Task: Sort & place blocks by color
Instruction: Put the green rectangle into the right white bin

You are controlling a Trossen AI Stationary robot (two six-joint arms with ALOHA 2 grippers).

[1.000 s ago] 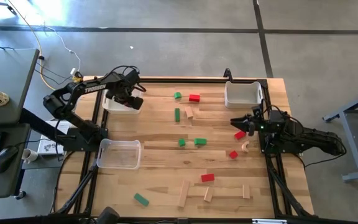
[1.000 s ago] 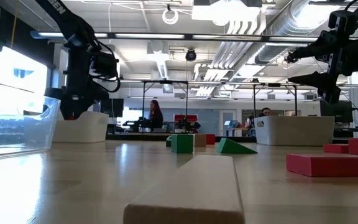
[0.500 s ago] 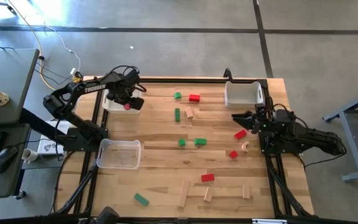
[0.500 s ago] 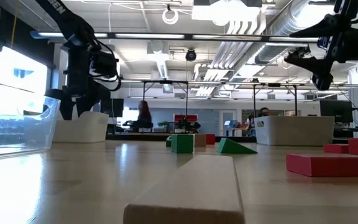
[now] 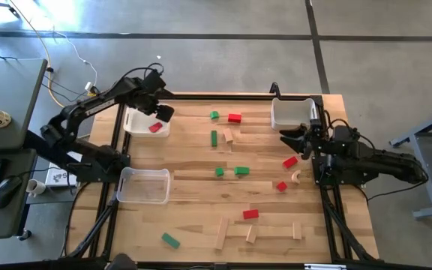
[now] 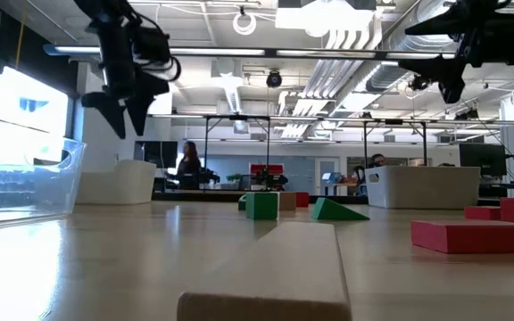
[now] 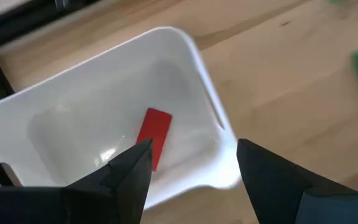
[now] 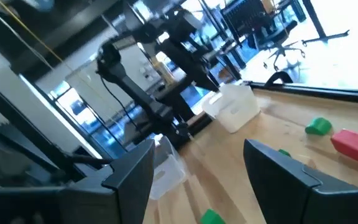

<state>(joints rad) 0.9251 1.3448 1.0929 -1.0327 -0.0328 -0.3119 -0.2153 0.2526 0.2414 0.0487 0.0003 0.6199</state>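
Small red, green and plain wooden blocks lie scattered on the table, among them a red block (image 5: 235, 118) and a green one (image 5: 214, 138). One red block (image 7: 153, 137) lies flat on the floor of the white bin (image 5: 136, 126) at the far left. My left gripper (image 5: 163, 113) hangs open above that bin, pointing steeply down, with nothing between its fingers (image 7: 127, 176). My right gripper (image 5: 287, 137) stands open and level above the table's right side, pointing toward the left, near a red block (image 5: 289, 161). It is also empty.
A second white bin (image 5: 291, 112) stands at the far right and a clear bin (image 5: 143, 185) at the near left. Long wooden bars (image 5: 221, 232) and a green block (image 5: 171, 240) lie near the front edge. People move in the room behind.
My left gripper has opened over the far-left white bin and let go of the red block, which now lies in the bin. It has then risen well clear of the bin's rim. My right gripper has risen a little and rolled about its own line.
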